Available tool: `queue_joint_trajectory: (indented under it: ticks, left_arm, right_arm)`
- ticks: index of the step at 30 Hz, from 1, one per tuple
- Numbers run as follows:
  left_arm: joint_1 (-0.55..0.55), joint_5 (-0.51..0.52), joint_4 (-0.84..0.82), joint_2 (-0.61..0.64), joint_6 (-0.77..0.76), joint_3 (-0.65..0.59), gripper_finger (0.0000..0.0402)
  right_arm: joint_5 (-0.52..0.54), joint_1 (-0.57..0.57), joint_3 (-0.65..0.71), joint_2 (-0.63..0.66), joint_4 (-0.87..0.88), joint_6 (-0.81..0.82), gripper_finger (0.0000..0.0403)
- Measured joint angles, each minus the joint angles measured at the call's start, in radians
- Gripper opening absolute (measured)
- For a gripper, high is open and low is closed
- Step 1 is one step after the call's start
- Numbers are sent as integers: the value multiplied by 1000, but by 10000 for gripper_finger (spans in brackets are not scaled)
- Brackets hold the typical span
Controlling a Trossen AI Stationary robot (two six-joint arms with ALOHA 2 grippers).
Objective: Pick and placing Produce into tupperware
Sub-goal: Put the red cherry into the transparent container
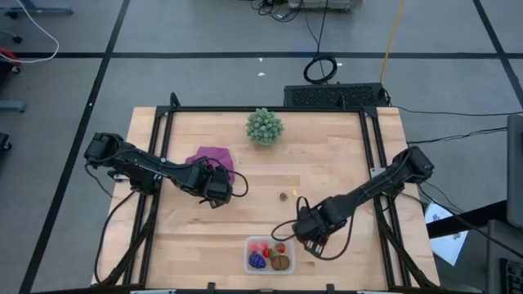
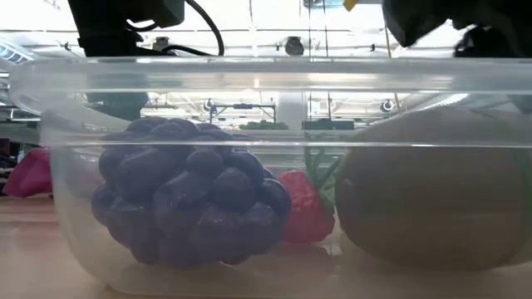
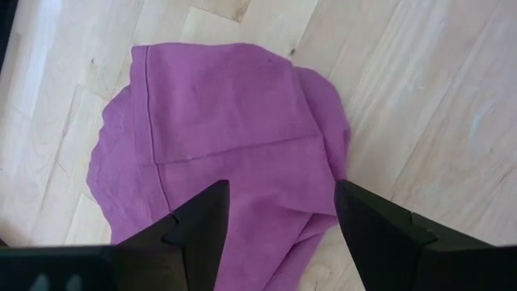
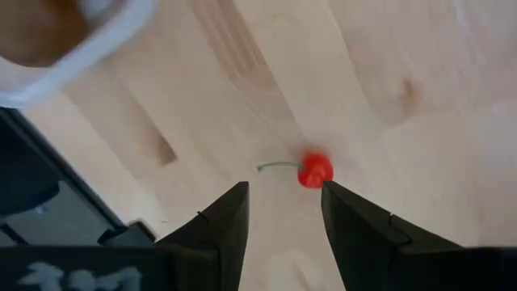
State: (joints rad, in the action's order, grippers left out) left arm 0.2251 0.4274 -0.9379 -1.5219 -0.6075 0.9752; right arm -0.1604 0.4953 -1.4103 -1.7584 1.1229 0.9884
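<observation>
The clear tupperware stands near the table's front edge. Close up in the low view it holds a purple grape cluster, a red berry and a brown kiwi piece. My right gripper hovers open just right of the tub, pointing down. A small red berry with a green stem lies on the wood beyond its fingertips, beside one finger and not between them. My left gripper hangs open over the magenta cloth, with nothing between its fingers.
A pale green bushy ball sits at the far middle of the table. A tiny brown piece and a yellow bit lie mid-table. Black frame rails run along the table's left and right sides. The tub's corner is close to my right gripper.
</observation>
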Motion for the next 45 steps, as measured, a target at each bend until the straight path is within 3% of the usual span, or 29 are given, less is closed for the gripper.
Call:
queue_joint_trajectory:
  ticks: [7,21,45]
  left_arm:
    - [0,0,0,0,0,0,230]
    - [0,0,4,0,-4,0,230]
    - [0,0,4,0,-4,0,230]
  right_arm:
    - [-42,31,99,0,-29,121,148]
    - [-55,30,241,2,-226,127,148]
    - [-55,29,249,2,-232,124,149]
